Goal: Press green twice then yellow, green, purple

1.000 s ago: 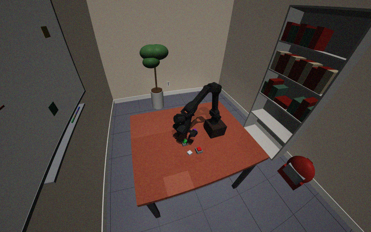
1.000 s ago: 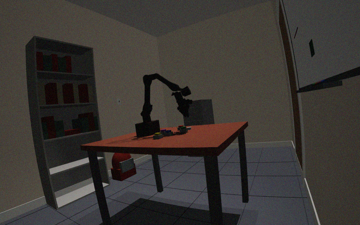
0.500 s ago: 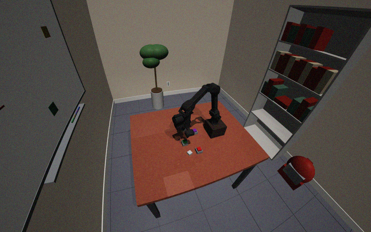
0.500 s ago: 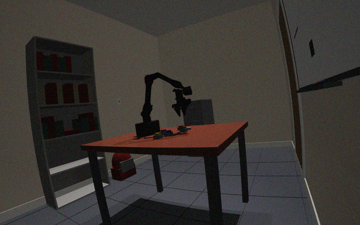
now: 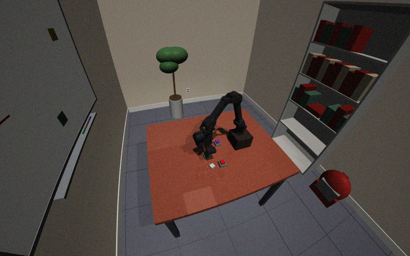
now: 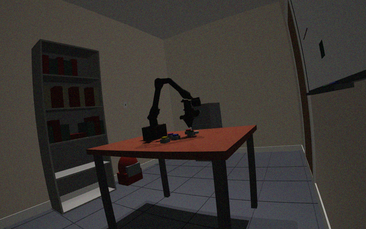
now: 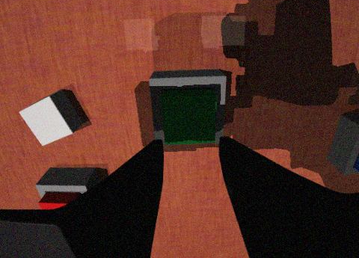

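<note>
The green button [image 7: 191, 114] sits in its grey housing straight below my gripper [image 7: 191, 140] [image 5: 207, 155] [image 6: 189, 126]. The fingers point down at the button's near edge, are held a little apart and hold nothing. In the top view the gripper hides the green button. The purple button [image 5: 217, 142] [image 6: 170, 134] lies just behind the gripper, near the arm's base. The yellow button [image 6: 165, 138] shows only in the exterior view, at the left of the row.
A red button [image 5: 222, 162] [image 7: 65, 183] and a white block [image 5: 212, 165] [image 7: 47, 120] lie close in front of the gripper. A blue button [image 6: 175, 135] [image 7: 346, 143] lies to one side. Only bare table lies beyond the green button. The arm's dark base [image 5: 240, 138] stands behind.
</note>
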Controlling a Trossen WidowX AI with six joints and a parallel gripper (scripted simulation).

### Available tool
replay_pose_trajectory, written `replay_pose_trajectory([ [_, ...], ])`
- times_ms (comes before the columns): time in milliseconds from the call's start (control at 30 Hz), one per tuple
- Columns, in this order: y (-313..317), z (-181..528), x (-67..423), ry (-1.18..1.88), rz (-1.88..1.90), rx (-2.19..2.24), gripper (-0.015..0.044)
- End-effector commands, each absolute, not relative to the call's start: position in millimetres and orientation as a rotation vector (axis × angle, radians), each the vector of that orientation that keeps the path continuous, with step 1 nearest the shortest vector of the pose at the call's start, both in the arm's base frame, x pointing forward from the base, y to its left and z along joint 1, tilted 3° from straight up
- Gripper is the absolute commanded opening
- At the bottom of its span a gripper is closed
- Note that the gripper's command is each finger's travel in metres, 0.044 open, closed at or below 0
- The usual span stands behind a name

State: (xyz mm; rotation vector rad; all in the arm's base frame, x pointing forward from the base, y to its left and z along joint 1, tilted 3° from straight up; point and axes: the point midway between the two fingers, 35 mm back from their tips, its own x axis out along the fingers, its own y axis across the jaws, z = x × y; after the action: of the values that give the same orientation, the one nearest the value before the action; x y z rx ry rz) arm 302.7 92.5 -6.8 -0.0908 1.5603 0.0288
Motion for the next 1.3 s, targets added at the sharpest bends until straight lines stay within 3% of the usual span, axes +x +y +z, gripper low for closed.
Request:
replay_pose_trajectory([
  [0,92,-8,304,1.552,0.023,-0.089,0.0032],
  [1267,90,-42,304,1.552,0.023,-0.089,0.0020],
])
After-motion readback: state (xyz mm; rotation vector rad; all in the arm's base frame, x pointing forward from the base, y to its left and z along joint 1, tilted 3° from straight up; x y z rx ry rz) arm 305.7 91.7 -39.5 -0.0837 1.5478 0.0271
